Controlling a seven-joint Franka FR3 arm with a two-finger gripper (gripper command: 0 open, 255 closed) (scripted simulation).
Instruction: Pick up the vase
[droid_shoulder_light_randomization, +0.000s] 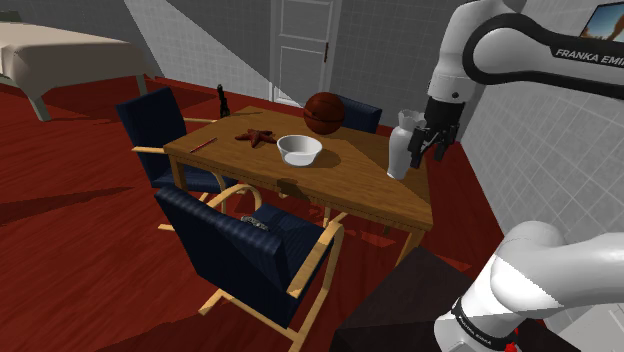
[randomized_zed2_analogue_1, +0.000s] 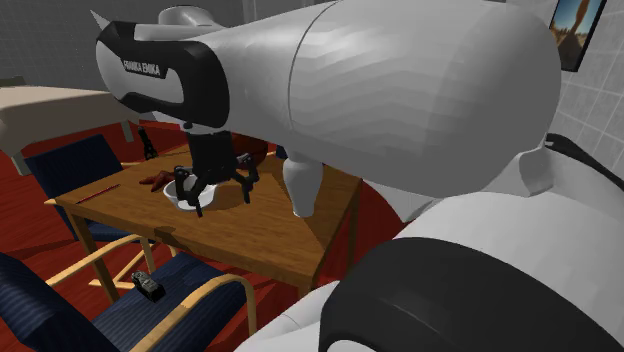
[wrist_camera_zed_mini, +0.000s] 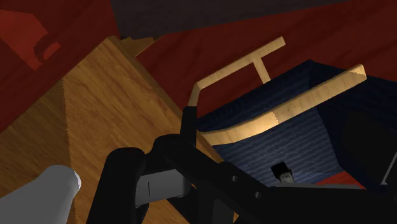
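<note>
Shoulder view, left to right: white bowl (droid_shoulder_light_randomization: 299, 150) at the centre of the desk (droid_shoulder_light_randomization: 340, 188); white vase (droid_shoulder_light_randomization: 401, 150) upright near the desk's right edge; jaws just beside the vase, spread apart, grasping nothing.

Dining corner. A wooden table (droid_shoulder_light_randomization: 340, 182) stands on a dark red floor (droid_shoulder_light_randomization: 80, 260). A navy armchair (droid_shoulder_light_randomization: 250, 245) with light wooden arms sits at its near side, with others at its left and far sides. Far wall: white panelled door (droid_shoulder_light_randomization: 305, 50). Right: pale tiled wall (droid_shoulder_light_randomization: 545, 150). Far left: cream-topped furniture (droid_shoulder_light_randomization: 60, 50).
</note>
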